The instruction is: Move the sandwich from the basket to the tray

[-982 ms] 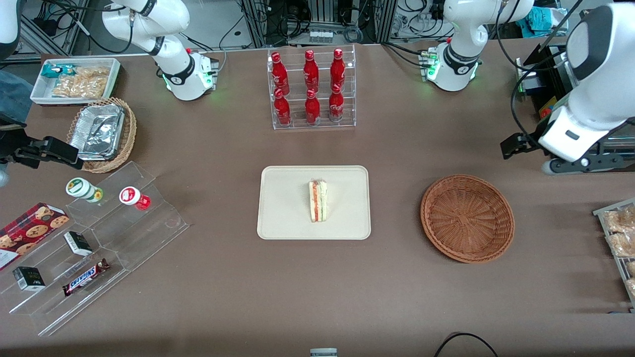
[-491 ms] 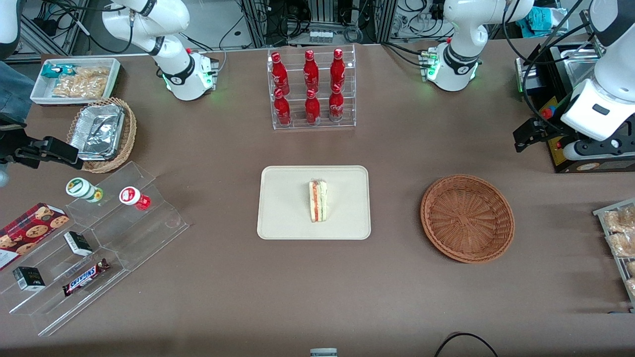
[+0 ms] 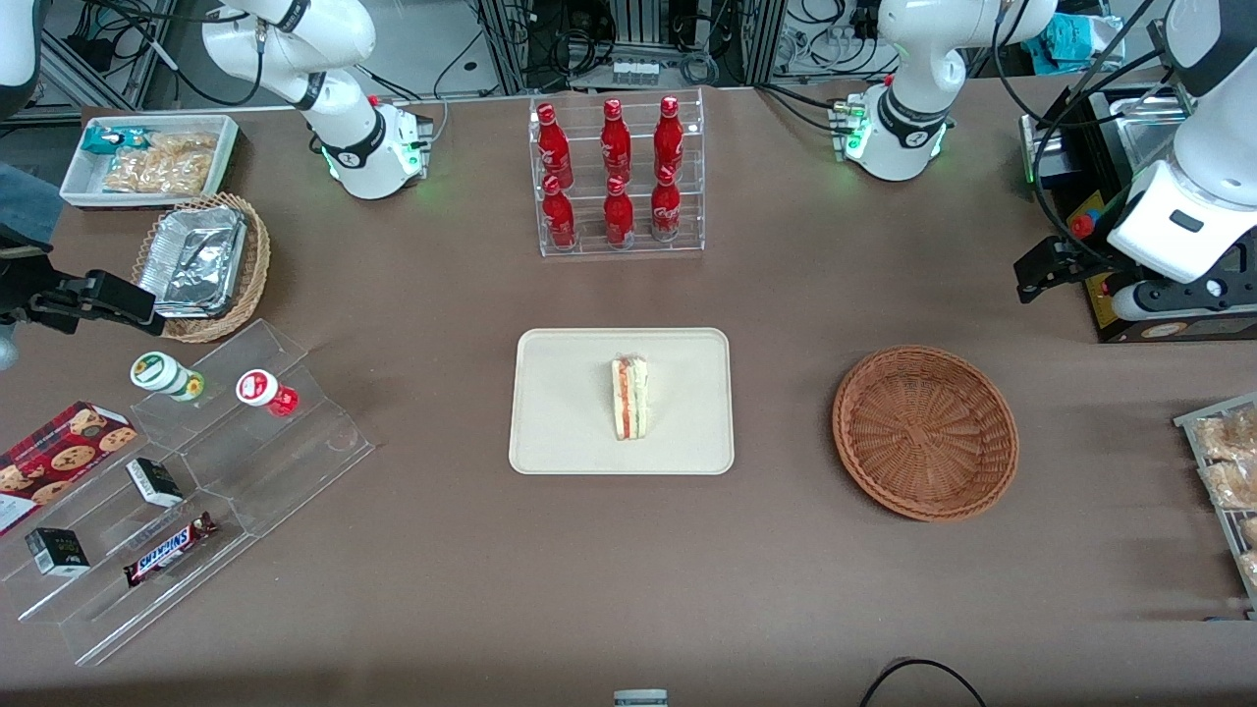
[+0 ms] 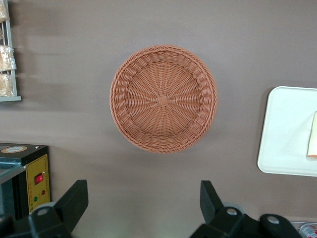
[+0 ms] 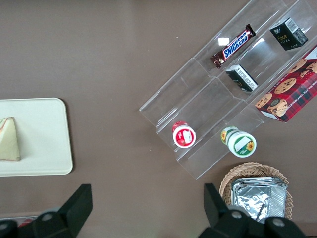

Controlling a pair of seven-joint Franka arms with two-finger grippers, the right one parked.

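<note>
The sandwich, a pale wedge with red and green layers, lies on the cream tray at the table's middle. One edge of the sandwich also shows on the tray in the left wrist view. The reddish-brown woven basket sits beside the tray toward the working arm's end, with nothing in it. My gripper hangs high above the table near that end, farther from the front camera than the basket. Here the gripper is open, with only bare table between its fingers.
A clear rack of red bottles stands farther from the camera than the tray. A black box with a yellow panel and a rack of bagged snacks sit at the working arm's end. A clear stepped stand with snacks lies toward the parked arm's end.
My gripper has risen a little, staying nearly in place over the table. The sandwich, tray and basket have not moved.
</note>
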